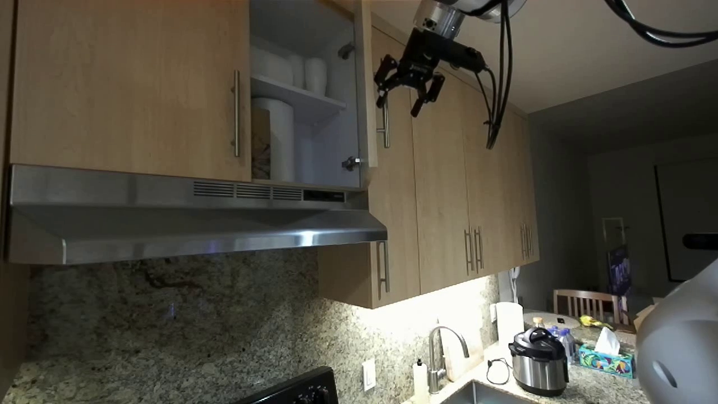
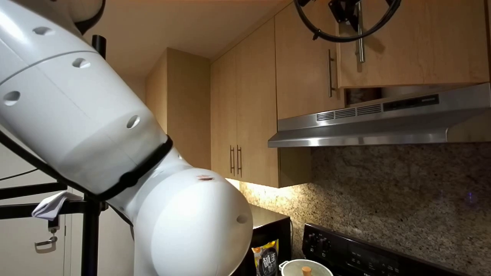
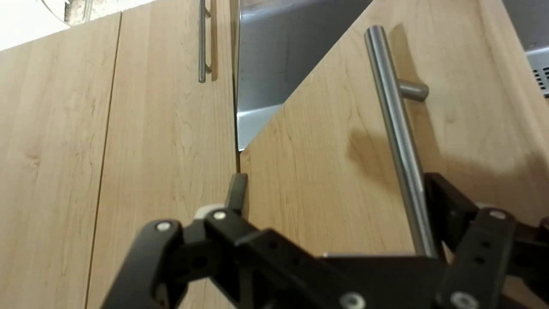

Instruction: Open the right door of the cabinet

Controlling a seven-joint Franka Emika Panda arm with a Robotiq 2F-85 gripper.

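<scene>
Seemingly late in opening the right door (image 2: pixel 414 42), with its handle (image 3: pixel 396 128) between wide jaws. Next, better withdraw without catching.

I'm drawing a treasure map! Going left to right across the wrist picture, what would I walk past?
A plain tall door, the next tall door's handle, a patch of steel hood, the right door's bar handle, the hood's vent slots.
</scene>
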